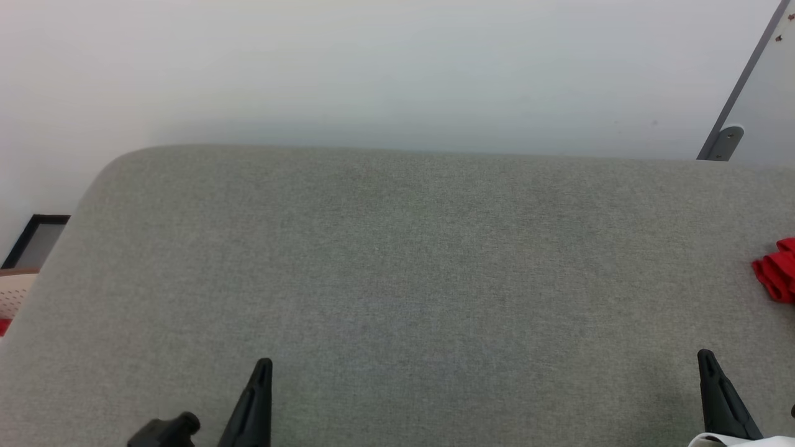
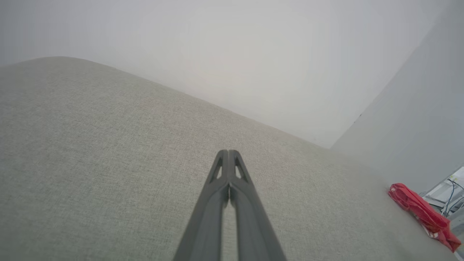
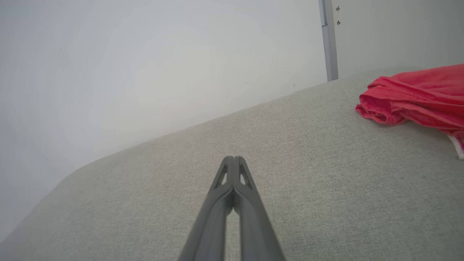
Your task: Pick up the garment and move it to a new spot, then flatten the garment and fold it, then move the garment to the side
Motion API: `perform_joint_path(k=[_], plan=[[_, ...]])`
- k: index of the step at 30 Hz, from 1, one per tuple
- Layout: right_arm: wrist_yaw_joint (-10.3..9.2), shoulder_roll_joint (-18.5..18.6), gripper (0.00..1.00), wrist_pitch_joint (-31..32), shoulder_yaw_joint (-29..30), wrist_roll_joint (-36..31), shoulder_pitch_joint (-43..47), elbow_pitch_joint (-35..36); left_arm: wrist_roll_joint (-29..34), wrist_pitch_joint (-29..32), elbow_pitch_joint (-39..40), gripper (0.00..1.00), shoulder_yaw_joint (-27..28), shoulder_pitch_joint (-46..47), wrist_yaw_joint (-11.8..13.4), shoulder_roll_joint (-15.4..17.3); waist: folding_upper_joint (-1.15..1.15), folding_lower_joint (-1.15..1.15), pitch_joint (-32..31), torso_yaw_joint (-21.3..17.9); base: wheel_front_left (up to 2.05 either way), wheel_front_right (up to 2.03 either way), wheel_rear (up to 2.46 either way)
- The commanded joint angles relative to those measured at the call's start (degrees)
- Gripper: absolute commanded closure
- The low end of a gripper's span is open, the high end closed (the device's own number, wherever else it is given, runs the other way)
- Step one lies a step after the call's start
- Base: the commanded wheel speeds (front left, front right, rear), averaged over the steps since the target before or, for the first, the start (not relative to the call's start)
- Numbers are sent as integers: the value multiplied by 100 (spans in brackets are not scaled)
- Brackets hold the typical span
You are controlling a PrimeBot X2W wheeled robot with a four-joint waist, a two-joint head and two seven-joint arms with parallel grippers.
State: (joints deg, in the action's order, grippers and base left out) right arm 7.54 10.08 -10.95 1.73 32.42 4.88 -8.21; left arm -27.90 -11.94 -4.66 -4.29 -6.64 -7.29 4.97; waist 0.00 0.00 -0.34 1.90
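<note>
Red garment [image 1: 776, 276] lies bunched in soft folds at the far right edge of a grey upholstered surface [image 1: 397, 261], partly cut off by the head view's border. In the right wrist view the garment [image 3: 417, 94] shows as a crumpled red heap resting on the grey fabric, with a small strip of white trim [image 3: 458, 148] at its lower right end. In the left wrist view it [image 2: 420, 210] sits as a narrow red bundle near the surface's edge, beside some cables [image 2: 449, 192].

The left gripper [image 1: 264, 366] rises from the lower left of the head view, well apart from the garment, its dark fingers pressed together into a single point with nothing between them. The left wrist view confirms this: the two fingers [image 2: 239, 203] meet at their tips above bare grey fabric.

The right gripper [image 1: 706, 357] stands at the lower right of the head view, near the garment but not touching it. Its fingers [image 3: 250, 210] are likewise closed tip to tip and hold nothing.

Behind the surface runs a pale wall [image 1: 372, 68]. A grey post with a bracket [image 1: 723, 139] leans in at the upper right, and a black-framed panel [image 1: 37, 239] shows past the rounded left corner.
</note>
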Motion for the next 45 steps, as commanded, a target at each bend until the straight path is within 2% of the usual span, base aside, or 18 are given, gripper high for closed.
perform_joint_path(k=[1, 23, 45], plan=[[-1, 5, 100, 45, 53, 195, -154, 52, -211, 34, 48, 100, 35, 162, 3, 30, 0, 0, 0, -2, 0, 0, 0], [-3, -186, 100, 524, 152, 1931, -446, -128, -2166, 457, -247, 100, 208, 508, -11, 63, 0, 0, 11, -39, 0, 0, 0], [-4, -349, 100, 914, 248, 3299, -684, -273, -3674, 834, -462, 100, 395, 769, -17, 50, 0, 0, 21, -77, 0, 0, 0]])
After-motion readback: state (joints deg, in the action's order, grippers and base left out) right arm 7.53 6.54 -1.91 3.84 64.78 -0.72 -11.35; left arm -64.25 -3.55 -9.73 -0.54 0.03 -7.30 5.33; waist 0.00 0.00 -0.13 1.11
